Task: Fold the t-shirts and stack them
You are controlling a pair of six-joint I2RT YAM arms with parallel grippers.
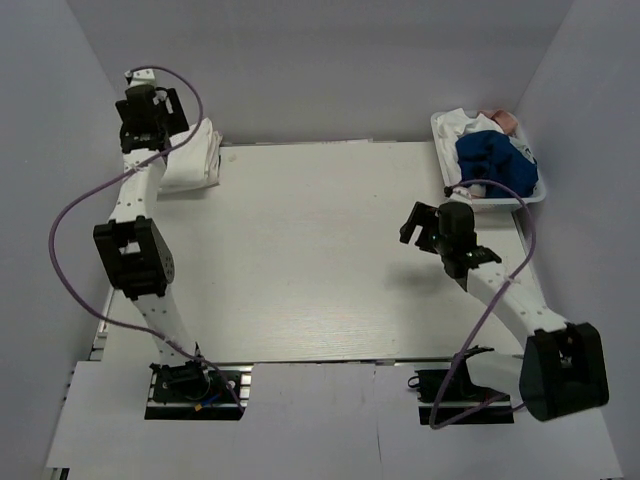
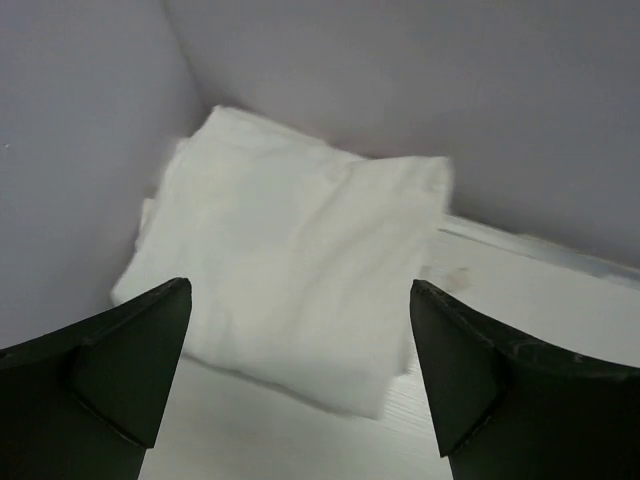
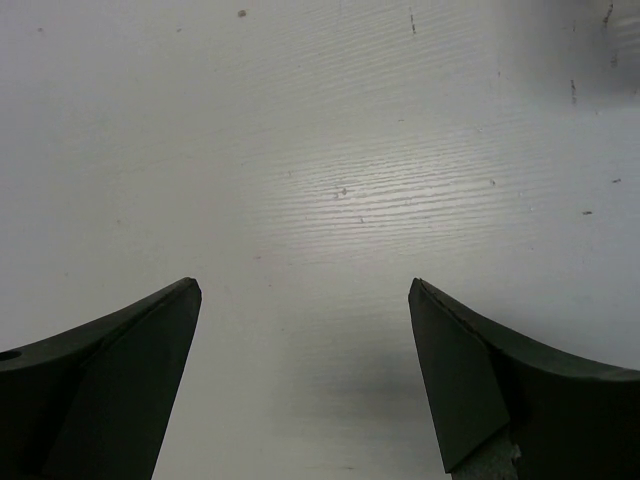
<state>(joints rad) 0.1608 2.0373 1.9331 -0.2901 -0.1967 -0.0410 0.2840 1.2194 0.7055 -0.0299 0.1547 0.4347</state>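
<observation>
While the left gripper [image 2: 300, 288] is held wide open well above the folded stack of soft white cotton t-shirts [image 2: 290, 270], nothing is gripped by it. The stack is seen at the far left corner of the pale wood-grain table [image 1: 320, 260], pressed close to the grey side wall [image 2: 70, 150]. The right gripper [image 3: 305, 285] is likewise spread open and empty, poised over bare table on the right. Beyond it, at the far right, a white plastic basket [image 1: 532, 196] is filled with a dark blue garment [image 1: 490, 160] and a crumpled white cloth [image 1: 460, 125], judged to be a further t-shirt.

Several risks are judged from this position. If the left arm is drawn back too low, the top layer could be caught by a finger and the fold dragged open. Because the stack is crowded into the corner, it could be nudged askew or pushed past the table's left edge. When the white cloth is lifted from the basket, the blue garment could be dragged out with it.
</observation>
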